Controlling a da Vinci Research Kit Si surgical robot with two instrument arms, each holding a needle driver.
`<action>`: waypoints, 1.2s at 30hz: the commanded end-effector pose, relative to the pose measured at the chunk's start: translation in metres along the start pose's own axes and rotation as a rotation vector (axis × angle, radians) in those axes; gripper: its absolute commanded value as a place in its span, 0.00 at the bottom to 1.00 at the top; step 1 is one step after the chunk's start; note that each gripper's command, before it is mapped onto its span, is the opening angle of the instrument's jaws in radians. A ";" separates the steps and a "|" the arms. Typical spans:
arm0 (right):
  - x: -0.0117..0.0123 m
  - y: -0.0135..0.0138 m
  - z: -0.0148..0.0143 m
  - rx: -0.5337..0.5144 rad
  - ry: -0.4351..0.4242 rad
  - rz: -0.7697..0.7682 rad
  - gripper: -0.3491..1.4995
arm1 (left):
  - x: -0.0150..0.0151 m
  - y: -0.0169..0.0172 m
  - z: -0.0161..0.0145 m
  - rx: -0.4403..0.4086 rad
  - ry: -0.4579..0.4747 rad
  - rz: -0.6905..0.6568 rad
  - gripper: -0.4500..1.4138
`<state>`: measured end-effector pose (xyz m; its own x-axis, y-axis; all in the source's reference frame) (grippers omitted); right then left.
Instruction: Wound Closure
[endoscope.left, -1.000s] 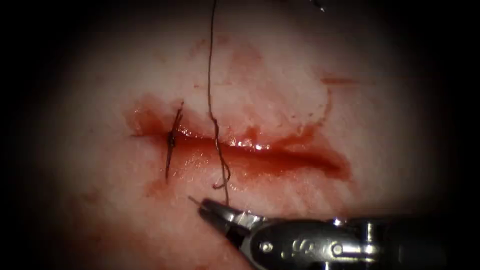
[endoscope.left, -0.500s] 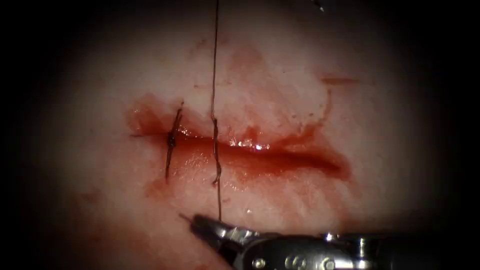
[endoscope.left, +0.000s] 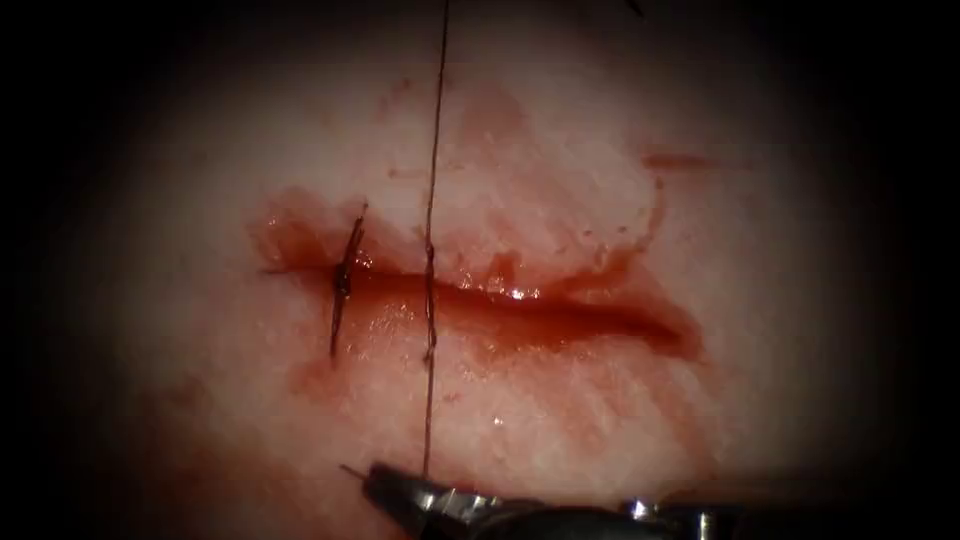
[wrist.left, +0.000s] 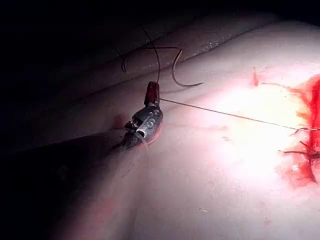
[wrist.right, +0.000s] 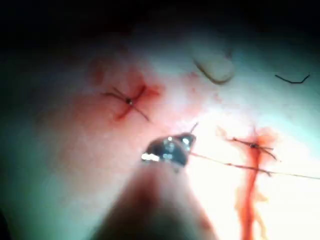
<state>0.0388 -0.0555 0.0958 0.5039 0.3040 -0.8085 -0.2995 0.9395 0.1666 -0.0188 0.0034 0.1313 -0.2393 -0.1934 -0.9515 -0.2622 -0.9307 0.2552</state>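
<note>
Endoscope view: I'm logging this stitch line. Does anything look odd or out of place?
Nothing looks damaged. The thin dark thread runs taut across the red cut, held by the right end effector and the left end effector. The curved steel needle lies free, held by neither and not in the pale tissue.

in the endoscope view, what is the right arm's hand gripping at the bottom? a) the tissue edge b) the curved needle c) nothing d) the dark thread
d: the right arm's metal hand is shut on the thin dark thread, which runs taut across the red horizontal cut.
</note>
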 end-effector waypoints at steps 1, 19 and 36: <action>0.0001 -0.0006 0.0004 0.003 0.002 -0.001 0.00 | -0.0005 -0.0003 0.0008 0.003 0.000 0.003 0.00; 0.0001 -0.0024 0.0001 0.027 0.002 -0.005 0.00 | -0.0017 -0.0004 0.0015 0.011 -0.008 0.013 0.00; 0.0034 0.0013 -0.0022 0.170 0.072 0.139 0.83 | 0.0065 0.0027 -0.0035 -0.020 -0.001 -0.037 0.00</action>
<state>0.0377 -0.0535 0.0917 0.4066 0.4288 -0.8067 -0.2159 0.9031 0.3712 -0.0170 -0.0024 0.1239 -0.2311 -0.1524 -0.9609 -0.2510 -0.9449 0.2103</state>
